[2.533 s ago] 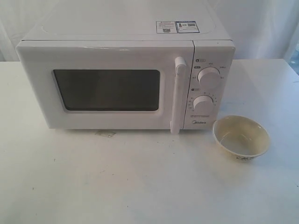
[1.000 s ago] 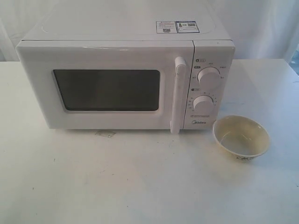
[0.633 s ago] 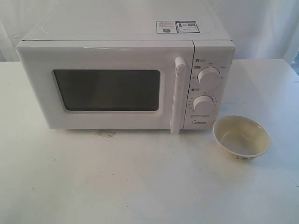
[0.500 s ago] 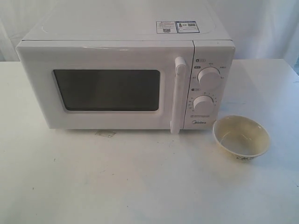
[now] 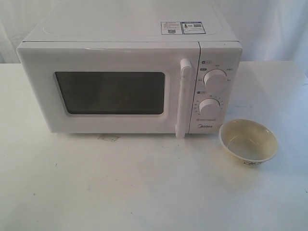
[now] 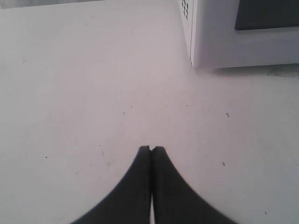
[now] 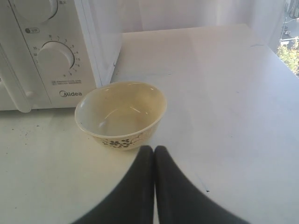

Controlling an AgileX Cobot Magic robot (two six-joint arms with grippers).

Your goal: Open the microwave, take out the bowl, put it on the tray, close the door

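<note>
Plainly, the bowl (image 5: 249, 142) sits upright on the white tabletop (image 5: 144, 192), outside the microwave (image 5: 130, 29) and just in front of its dial panel, toward the right. It is small, round and cream-coloured, glossy and empty inside, with dark little floral marks low on its outer wall. The microwave behind it is a large white box bearing a "Midea" logo. Its door (image 5: 43, 91) is shut flush, with a dark rounded-rectangle window (image 5: 110, 93) and a tall white bar handle (image 5: 183, 98) at its right edge.

By count: one bowl, one microwave, one door, two round white dials (image 5: 215, 79) stacked one above the other, and two stickers (image 5: 183, 27) side by side on the microwave's top. A small pale scrap (image 5: 108, 138) lies on the tabletop just below the door.

Two hands show, each only in its own wrist view. The right hand (image 7: 154, 148) has its dark fingers pressed together, pointing at the bowl and gripping nothing. The left hand (image 6: 151, 149) is likewise pressed together and empty, over bare tabletop near the microwave's left front corner.
</note>
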